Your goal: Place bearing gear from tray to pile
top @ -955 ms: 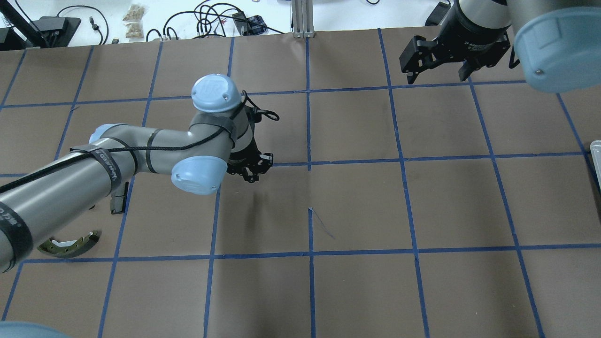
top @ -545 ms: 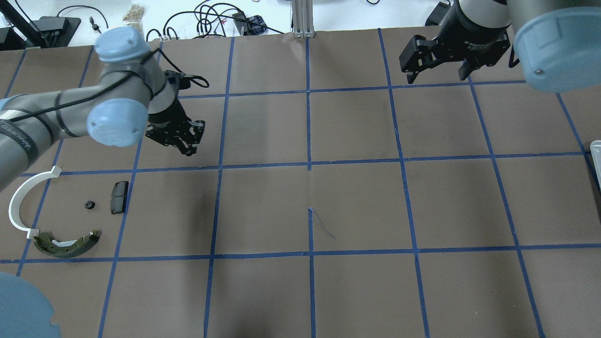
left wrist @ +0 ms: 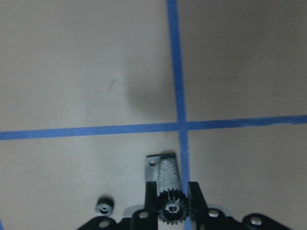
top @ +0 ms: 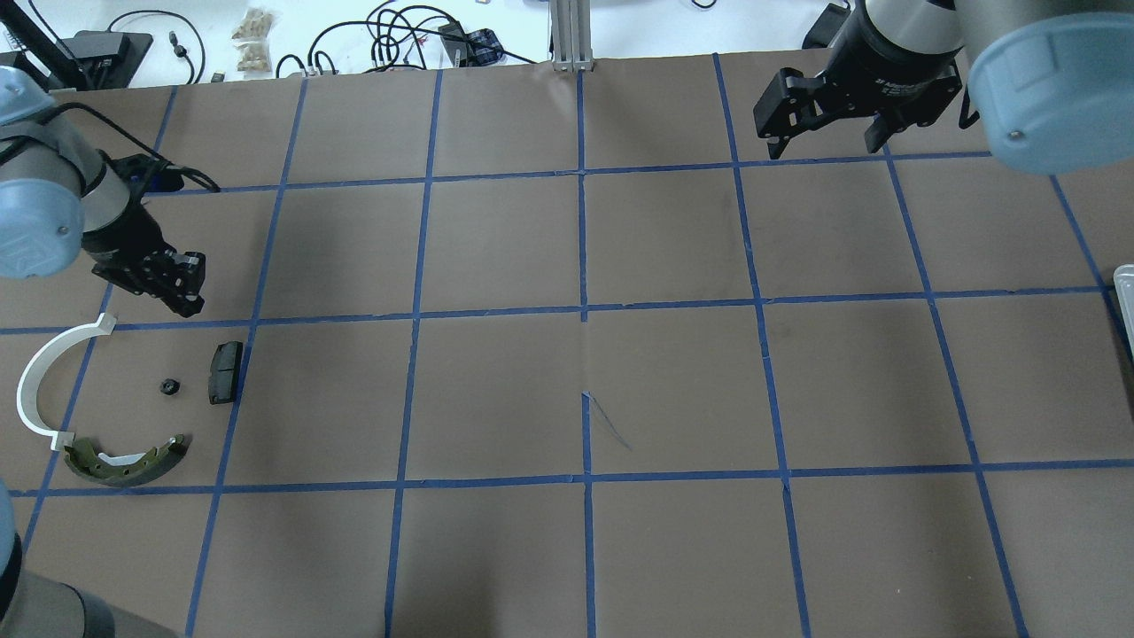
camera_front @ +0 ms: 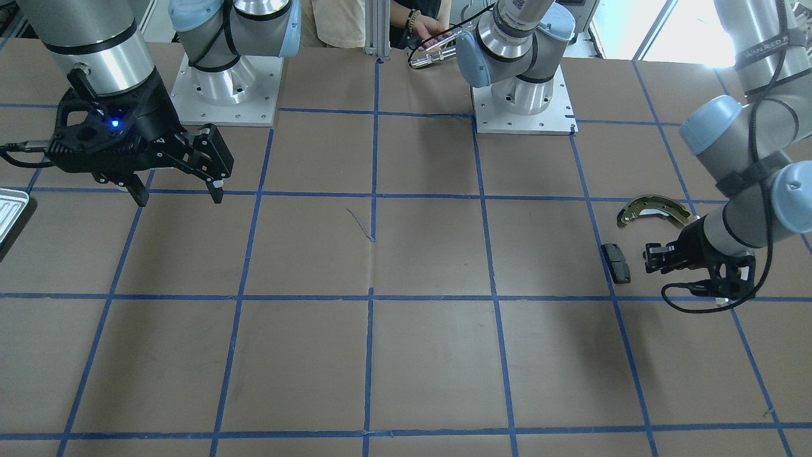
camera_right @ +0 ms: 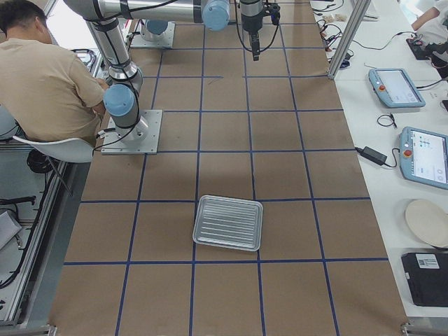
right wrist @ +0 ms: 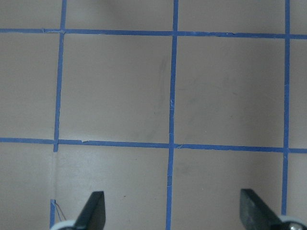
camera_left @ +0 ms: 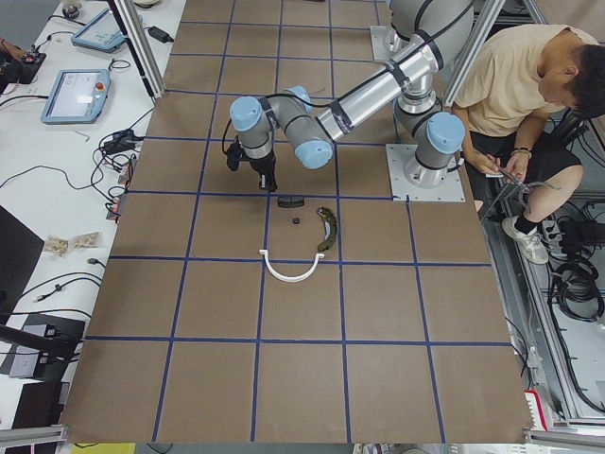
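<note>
While near pad [left wrist: 164, 171] and loose gear [left wrist: 104, 207], bearing gear [left wrist: 171, 212] in left end effector [left wrist: 171, 196].

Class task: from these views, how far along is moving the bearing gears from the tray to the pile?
Done: one small gear lies on the table beside the dark pad. In hand: the left gripper is shut on a second gear, held close to those parts. Left: lower it and release it by the pad. The tray looks empty, so this is probably the last one.

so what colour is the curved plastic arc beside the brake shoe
The arc is white; the overhead view shows it best.
</note>
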Robot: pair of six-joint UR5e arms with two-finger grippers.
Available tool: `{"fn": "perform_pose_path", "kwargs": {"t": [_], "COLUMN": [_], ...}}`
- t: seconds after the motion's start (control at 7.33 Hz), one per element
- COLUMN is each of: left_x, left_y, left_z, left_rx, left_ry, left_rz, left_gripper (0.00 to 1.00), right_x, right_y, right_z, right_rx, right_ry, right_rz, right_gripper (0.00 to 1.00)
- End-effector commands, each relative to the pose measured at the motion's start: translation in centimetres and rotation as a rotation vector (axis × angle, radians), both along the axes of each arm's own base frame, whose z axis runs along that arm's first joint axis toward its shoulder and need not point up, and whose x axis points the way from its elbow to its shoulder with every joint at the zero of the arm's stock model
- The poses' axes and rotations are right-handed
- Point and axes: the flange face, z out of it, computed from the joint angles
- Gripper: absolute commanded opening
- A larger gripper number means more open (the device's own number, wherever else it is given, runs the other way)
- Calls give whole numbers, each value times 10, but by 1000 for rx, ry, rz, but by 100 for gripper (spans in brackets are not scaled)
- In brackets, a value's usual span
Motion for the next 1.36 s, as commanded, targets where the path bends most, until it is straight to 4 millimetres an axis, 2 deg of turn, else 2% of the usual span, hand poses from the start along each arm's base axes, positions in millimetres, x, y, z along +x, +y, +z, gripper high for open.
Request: {"fn": "perform_pose_path", "kwargs": {"t": [0.0,0.27,0.55,1.23], "left_x": [50,59,79,84], "left_y": [27,43,54,51], "left_z": [-18,-34,-47,-67], "left_rx": [36,63,79,82], "left_ry": [27,54,80,90], "left_rz": [4,13,4,3], "left_gripper": [0,0,0,0], "right_x": [0,0,0,0], "right_y": [0,0,0,0], "right_z": [0,0,0,0], "right_rx": [1,1,1,1], "right_ry": [0,0,2,0], "right_rz": [0,0,1,1], "right_gripper": [100,100,100,100]}}
